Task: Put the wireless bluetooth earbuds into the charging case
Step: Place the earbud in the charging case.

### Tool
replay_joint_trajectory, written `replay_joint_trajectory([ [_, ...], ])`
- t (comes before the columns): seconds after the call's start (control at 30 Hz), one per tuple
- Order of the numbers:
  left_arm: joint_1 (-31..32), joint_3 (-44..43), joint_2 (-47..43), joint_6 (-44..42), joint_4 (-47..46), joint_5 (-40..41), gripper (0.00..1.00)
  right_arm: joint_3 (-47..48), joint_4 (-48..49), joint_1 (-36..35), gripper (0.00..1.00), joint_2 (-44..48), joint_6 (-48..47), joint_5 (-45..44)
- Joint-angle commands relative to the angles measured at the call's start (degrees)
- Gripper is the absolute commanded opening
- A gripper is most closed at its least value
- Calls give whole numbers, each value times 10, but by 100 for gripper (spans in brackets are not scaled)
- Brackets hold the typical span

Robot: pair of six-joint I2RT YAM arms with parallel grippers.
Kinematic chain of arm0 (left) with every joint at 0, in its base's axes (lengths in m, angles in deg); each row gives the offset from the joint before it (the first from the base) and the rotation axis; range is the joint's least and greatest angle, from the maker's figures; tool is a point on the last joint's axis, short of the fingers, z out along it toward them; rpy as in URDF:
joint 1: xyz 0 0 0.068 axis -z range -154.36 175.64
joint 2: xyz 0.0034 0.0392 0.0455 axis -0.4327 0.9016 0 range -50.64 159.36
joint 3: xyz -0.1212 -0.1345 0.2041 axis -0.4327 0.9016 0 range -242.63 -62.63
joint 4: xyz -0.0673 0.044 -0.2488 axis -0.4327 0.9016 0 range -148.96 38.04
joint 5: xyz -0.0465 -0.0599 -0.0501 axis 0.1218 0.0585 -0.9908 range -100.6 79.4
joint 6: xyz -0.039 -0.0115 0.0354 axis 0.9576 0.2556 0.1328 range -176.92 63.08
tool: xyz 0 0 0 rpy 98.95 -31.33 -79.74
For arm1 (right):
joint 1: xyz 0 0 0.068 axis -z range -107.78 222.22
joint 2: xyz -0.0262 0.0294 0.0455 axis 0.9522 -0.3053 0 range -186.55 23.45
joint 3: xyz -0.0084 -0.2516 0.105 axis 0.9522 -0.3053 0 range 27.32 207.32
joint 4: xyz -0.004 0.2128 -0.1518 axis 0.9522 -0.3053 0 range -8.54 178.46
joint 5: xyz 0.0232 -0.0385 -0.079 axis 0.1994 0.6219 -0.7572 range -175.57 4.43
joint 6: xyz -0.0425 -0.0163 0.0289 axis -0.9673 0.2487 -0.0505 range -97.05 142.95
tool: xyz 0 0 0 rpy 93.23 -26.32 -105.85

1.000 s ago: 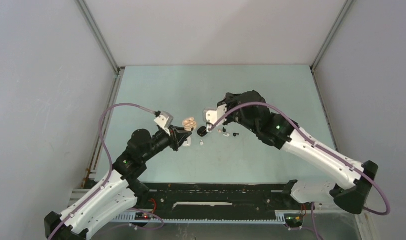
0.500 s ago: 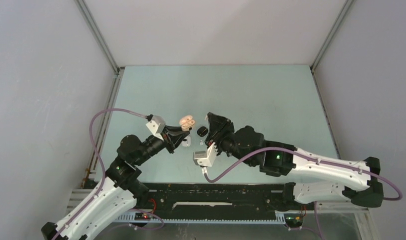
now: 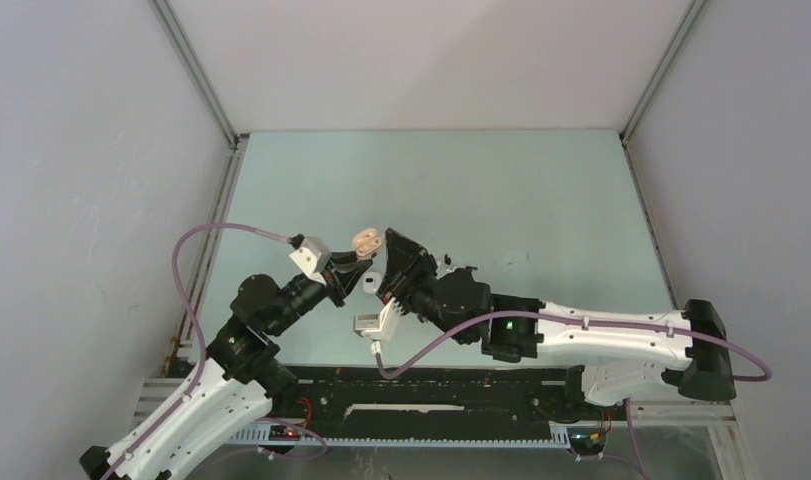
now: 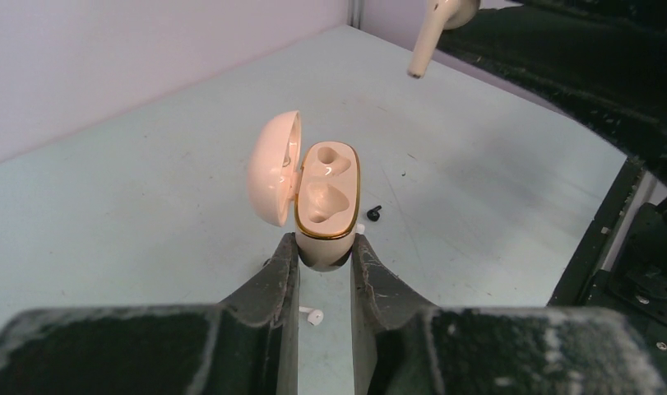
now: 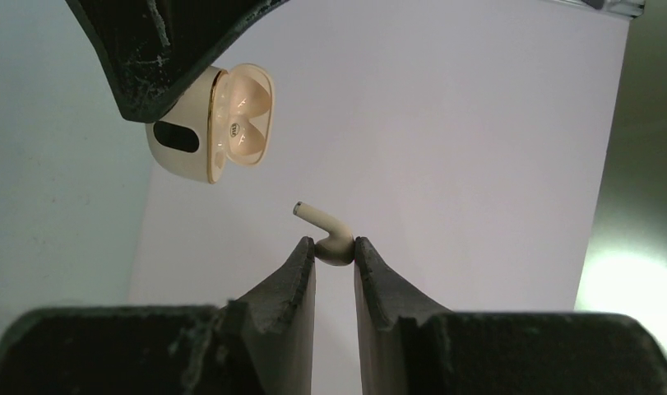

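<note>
Top view: the left fingers [image 3: 346, 265] hold the open beige charging case [image 3: 366, 241] above the counter [image 3: 541, 200].

Left wrist: they're clamped on the case's base. Both sockets are empty, and a beige earbud [image 4: 435, 23] hangs at 1 o'clock.

Right wrist: the right fingers [image 5: 301, 280] pinch that earbud, with the case at 11 o'clock.

So nothing's seated yet, and loose buds still need doing.

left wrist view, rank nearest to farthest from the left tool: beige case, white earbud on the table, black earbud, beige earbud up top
1. beige case: clamped in the left tool.
2. beige earbud: in the air, upper right.
3. white earbud: on the table, just below the tool.
4. black earbud: on the table, ahead, right.
</note>
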Motion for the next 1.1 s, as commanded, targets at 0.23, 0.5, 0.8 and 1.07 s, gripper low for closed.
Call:
replay_joint_trajectory([
  [0.23,6,-15,-20,-54,-9,23,0,3,76,-13,0,-30,-11,-12],
  [0.5,7,-2,-41,-90,-11,26,0,3,98,-17,0,-51,-32,12],
  [0.8,7,11,-49,-111,-18,27,0,3,139,-25,0,-74,-53,29],
  [1.07,7,12,-53,-111,-18,20,0,3,138,-29,0,-85,-55,27],
])
